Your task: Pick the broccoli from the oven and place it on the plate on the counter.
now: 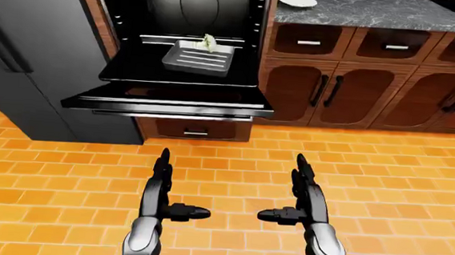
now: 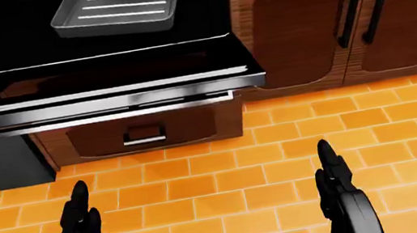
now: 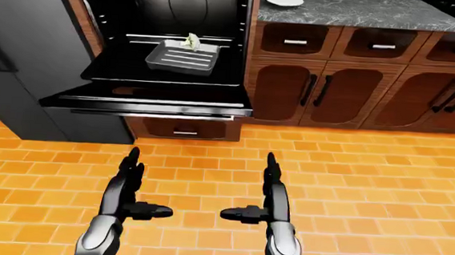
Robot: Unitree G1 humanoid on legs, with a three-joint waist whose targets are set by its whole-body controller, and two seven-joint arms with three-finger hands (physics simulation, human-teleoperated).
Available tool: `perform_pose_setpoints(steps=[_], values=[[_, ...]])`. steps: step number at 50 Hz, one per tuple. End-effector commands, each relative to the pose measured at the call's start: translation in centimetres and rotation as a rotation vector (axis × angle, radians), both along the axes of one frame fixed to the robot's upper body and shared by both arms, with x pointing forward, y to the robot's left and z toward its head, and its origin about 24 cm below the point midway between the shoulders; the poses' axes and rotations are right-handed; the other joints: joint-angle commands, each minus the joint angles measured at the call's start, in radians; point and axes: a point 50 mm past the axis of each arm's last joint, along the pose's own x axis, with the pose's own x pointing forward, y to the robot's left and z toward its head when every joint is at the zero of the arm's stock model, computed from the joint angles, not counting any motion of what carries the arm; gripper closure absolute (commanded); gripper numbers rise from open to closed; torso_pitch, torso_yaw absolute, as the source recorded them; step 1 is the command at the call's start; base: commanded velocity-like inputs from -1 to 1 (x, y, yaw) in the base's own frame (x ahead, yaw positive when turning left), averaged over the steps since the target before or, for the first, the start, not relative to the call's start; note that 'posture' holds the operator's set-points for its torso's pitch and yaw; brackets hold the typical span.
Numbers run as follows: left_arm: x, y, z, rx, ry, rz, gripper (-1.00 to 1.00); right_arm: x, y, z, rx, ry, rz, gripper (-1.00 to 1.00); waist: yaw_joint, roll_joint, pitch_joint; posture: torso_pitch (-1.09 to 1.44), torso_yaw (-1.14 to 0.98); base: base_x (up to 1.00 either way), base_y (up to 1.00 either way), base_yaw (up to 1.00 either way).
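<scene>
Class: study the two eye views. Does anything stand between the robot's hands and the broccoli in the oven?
Nothing visible blocks it. The oven door hangs open, and the broccoli lies exposed at the top edge of the grey tray. The left hand and right hand are both empty, low over the orange floor.

The broccoli (image 1: 208,41) is tiny in the eye views, just a pale green speck at the top edge of the tray (image 1: 197,58). In the head view the top edge cuts off the tray, and the bottom edge crops both hands.
</scene>
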Motion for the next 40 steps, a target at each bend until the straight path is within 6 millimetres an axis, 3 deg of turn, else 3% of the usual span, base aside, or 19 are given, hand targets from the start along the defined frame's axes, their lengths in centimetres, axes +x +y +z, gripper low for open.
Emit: perform_pose_setpoints(steps=[1,3,5,7,8,13,26,27,32,39,40], values=[[0.9,-0.2,4.0,-0.014,-0.166,-0.008,-1.00,0.7,0.2,3.4,-0.014,-0.178,0.019,-1.00,-0.002,-0.008,-0.001,0.00,0.00,0.00,0.00,0.00],[0.8,-0.1,4.3,-0.014,-0.170,-0.006,-1.00,0.7,0.2,3.6,-0.016,-0.180,0.017,-1.00,0.006,0.000,-0.063,0.00,0.00,0.00,0.00,0.00],[0.8,-0.1,4.7,-0.014,-0.177,-0.003,-1.00,0.7,0.1,3.6,-0.017,-0.181,0.016,-1.00,0.005,-0.008,-0.018,0.00,0.00,0.00,0.00,0.00],[0.9,-0.1,5.2,-0.012,-0.184,-0.003,-1.00,0.7,0.1,3.6,-0.020,-0.183,0.015,-1.00,0.006,-0.008,-0.068,0.00,0.00,0.00,0.00,0.00],[0.9,-0.2,5.6,-0.012,-0.187,-0.004,-1.00,0.8,0.1,3.5,-0.023,-0.184,0.014,-1.00,0.006,-0.007,-0.074,0.00,0.00,0.00,0.00,0.00],[1.2,-0.4,6.9,-0.005,-0.192,-0.015,-1.00,1.1,-0.4,4.6,-0.035,-0.200,0.002,-1.00,0.008,-0.005,-0.080,0.00,0.00,0.00,0.00,0.00],[2.2,0.3,13.2,0.005,-0.226,-0.034,-1.00,3.3,-1.9,9.6,-0.031,-0.242,-0.005,-1.00,0.007,-0.005,-0.094,0.00,0.00,0.00,0.00,0.00],[2.3,0.5,14.1,0.007,-0.235,-0.031,-1.00,3.4,-1.9,10.2,-0.032,-0.247,-0.006,-1.00,0.007,0.000,-0.115,0.00,0.00,0.08,0.00,0.00],[2.6,0.7,16.7,0.006,-0.257,-0.035,-1.00,3.7,-2.2,11.5,-0.024,-0.272,-0.002,-1.00,0.009,0.003,-0.054,0.00,0.00,0.23,0.00,0.00],[2.8,0.9,17.5,0.012,-0.263,-0.039,-1.00,3.9,-2.4,12.7,-0.031,-0.293,0.007,-1.00,0.013,-0.030,-0.042,0.00,0.00,0.38,-0.08,0.00],[2.9,0.9,17.5,0.011,-0.258,-0.045,-1.00,3.9,-2.4,12.8,-0.035,-0.295,0.008,-1.00,0.010,-0.020,-0.044,0.00,0.00,0.41,-0.14,0.00]])
